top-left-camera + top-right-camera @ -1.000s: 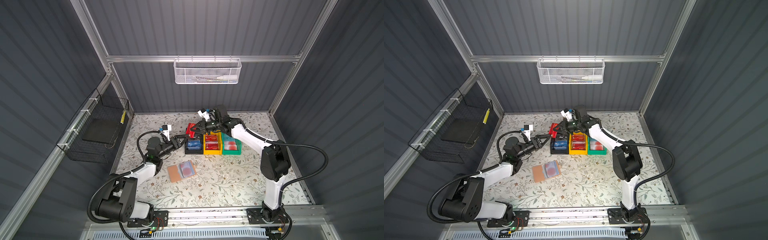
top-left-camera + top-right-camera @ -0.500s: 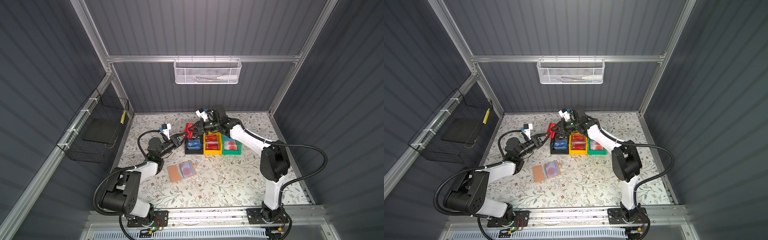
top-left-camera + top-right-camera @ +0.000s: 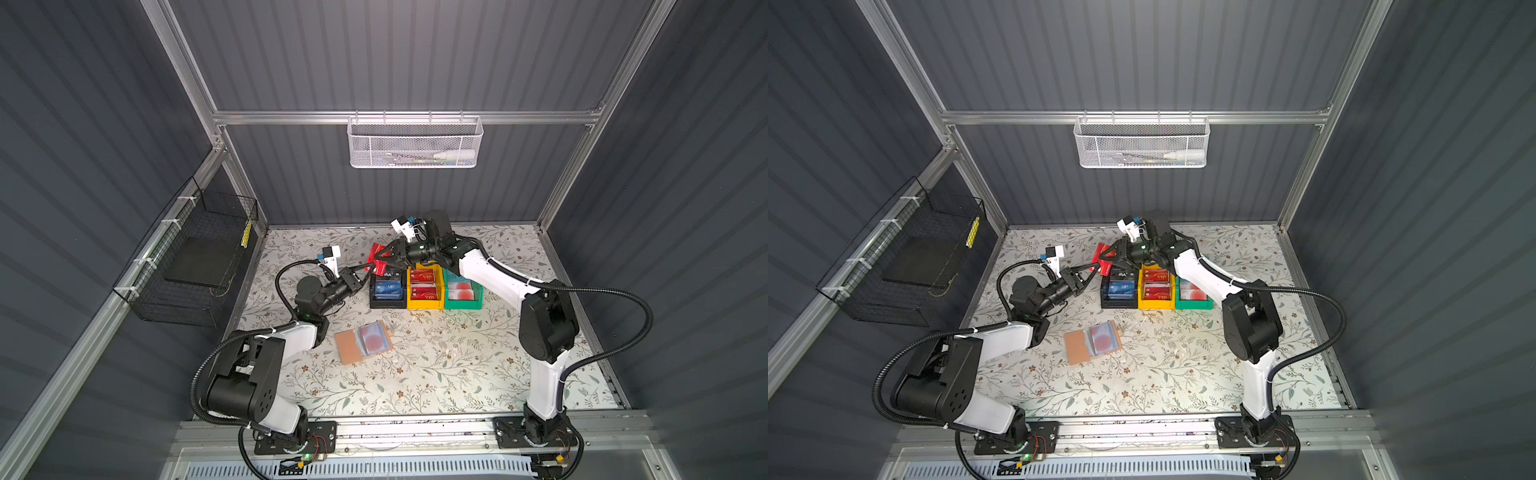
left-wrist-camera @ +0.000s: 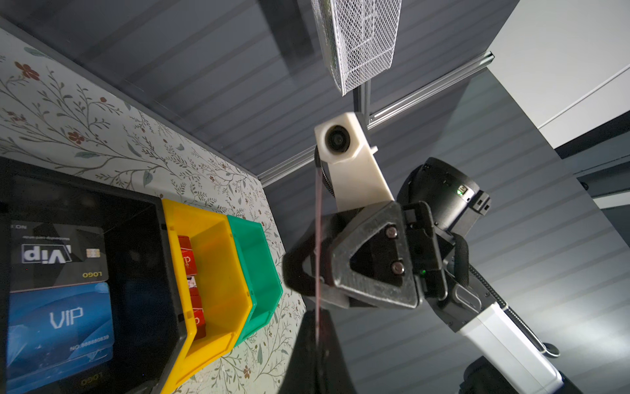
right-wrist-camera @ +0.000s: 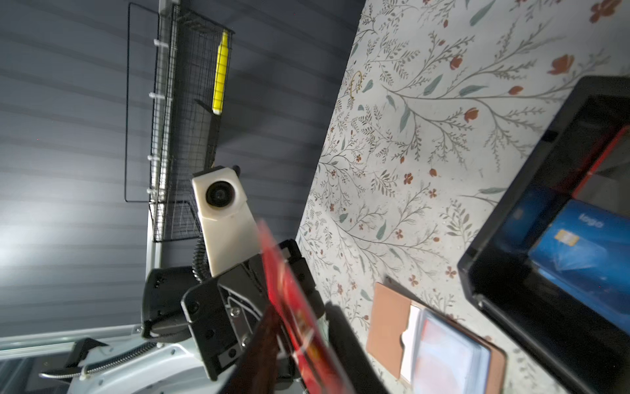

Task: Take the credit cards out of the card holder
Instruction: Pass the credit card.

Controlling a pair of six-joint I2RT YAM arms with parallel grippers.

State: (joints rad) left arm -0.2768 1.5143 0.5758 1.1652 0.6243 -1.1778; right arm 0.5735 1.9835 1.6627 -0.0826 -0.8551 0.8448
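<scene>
A red credit card hangs in the air between both grippers, left of the bins. My left gripper is shut on its edge; in the left wrist view the card runs edge-on into the closed fingertips. My right gripper stands open around the card's other end, with a gap at one finger. The tan card holder lies open on the table nearer the front, a reddish card showing under its clear sleeve.
Black, yellow and green bins stand side by side, holding black and blue VIP cards and red ones. A black wire basket hangs on the left wall, a white mesh basket on the back wall.
My left gripper reached up to the red card and shut on it. The right gripper, shut on the card a moment ago, has opened its jaws.
</scene>
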